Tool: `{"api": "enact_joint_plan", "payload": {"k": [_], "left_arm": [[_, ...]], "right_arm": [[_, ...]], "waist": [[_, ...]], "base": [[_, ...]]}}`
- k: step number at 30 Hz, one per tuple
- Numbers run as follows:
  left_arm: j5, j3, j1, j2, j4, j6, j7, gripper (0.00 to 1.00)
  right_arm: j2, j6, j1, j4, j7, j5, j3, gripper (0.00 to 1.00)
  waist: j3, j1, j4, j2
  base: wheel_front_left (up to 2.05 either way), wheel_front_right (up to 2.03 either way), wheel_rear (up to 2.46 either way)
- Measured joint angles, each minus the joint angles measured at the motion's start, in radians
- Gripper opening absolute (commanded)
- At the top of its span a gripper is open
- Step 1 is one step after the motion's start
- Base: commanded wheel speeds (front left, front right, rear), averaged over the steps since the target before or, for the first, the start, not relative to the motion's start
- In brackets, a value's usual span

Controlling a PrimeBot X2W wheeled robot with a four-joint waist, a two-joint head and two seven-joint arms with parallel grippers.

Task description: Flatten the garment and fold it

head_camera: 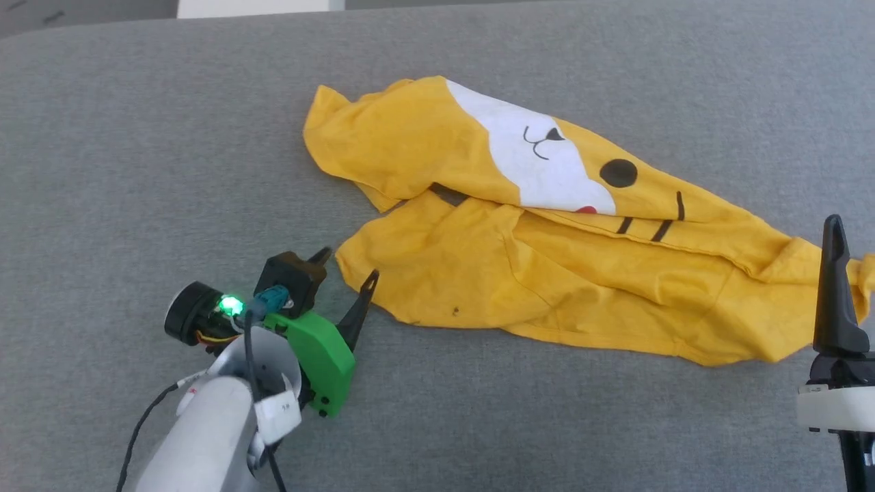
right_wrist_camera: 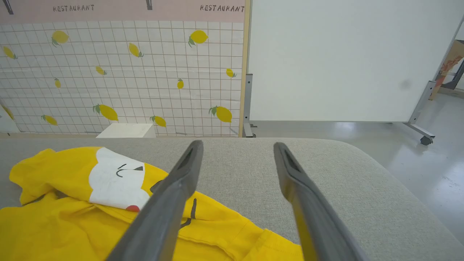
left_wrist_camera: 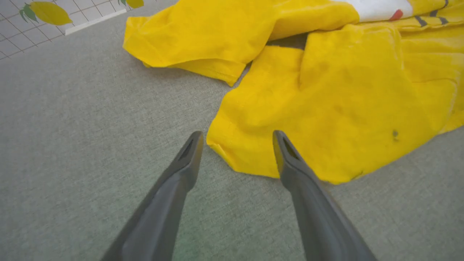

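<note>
On the grey padded surface [head_camera: 137, 137] in front of me, the garment [head_camera: 547, 273] lay crumpled in a long heap. It ran from the upper middle of the head view down to the right edge. It was mustard yellow, with its print facing up: a white patch with a small black nose and mouth, a black dot, a red dot and short black stripes. A plain yellow panel was folded over along the near side, with a tiny dark speck on it.

My left gripper [left_wrist_camera: 237, 135] sat at the near left corner of the shirt. Its two dark fingers were spread wide and held nothing. In the left wrist view one finger crossed the cloth's edge and the other was over bare grey. The one over bare grey did not touch the fabric, but I could not tell whether the one across the edge touched it. A green light [head_camera: 231, 305] glowed on that wrist.

My right gripper [right_wrist_camera: 237, 145] was by the shirt's right end, also spread wide and empty. Beyond it stood a tiled wall with lemons [right_wrist_camera: 108, 72] and a white panel [right_wrist_camera: 326, 61].
</note>
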Motion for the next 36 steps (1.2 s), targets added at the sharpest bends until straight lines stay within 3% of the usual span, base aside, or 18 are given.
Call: {"api": "enact_joint_plan", "payload": {"k": [8,9,11,18,21,30,35,36], "left_arm": [[-0.018,0.007,-0.051,0.014,0.098,0.001,0.040,1.00],[-0.029,0.006,-0.058,0.014,0.105,0.001,0.038,0.86],[-0.039,-0.002,-0.067,0.014,0.116,0.001,0.037,0.00],[-0.153,0.025,-0.061,-0.022,0.093,0.002,0.013,0.00],[-0.200,0.085,-0.012,-0.017,0.017,0.033,0.000,0.00],[-0.321,0.246,0.414,0.021,-0.274,0.185,0.033,0.00],[-0.431,0.251,0.626,-0.021,-0.318,0.210,0.081,0.00],[-0.433,0.248,0.639,-0.027,-0.318,0.213,0.077,0.16]], "right_arm": [[0.000,0.000,0.000,0.002,-0.002,0.004,0.000,1.00],[0.000,0.000,0.000,0.002,-0.006,0.006,-0.001,1.00],[0.000,0.000,0.000,0.003,-0.009,0.007,-0.001,1.00],[0.000,0.000,-0.006,0.007,-0.009,0.007,-0.005,1.00],[0.000,0.000,-0.007,0.007,-0.007,0.007,-0.010,1.00],[0.000,0.000,0.002,0.017,0.013,0.008,-0.014,1.00],[0.000,0.000,0.004,0.011,0.026,0.007,-0.015,1.00],[0.000,0.000,0.004,0.008,0.031,0.007,-0.015,1.00]], "waist": [[0.035,0.0000,-0.034,0.0000],[0.039,0.0000,-0.037,0.0000],[0.045,0.0000,-0.040,0.0000],[0.033,0.0000,-0.022,0.0000],[0.015,0.0000,-0.004,0.0000],[-0.030,0.0000,0.085,0.0000],[-0.043,0.0000,0.141,0.0000],[-0.044,0.0000,0.153,0.0000]], "base": [[0.00,0.00,0.00],[0.00,0.00,0.00],[0.00,0.00,0.00],[0.00,0.00,0.00],[0.00,0.00,0.00],[0.00,0.00,0.00],[0.00,0.00,0.00],[0.00,0.00,0.00]]}}
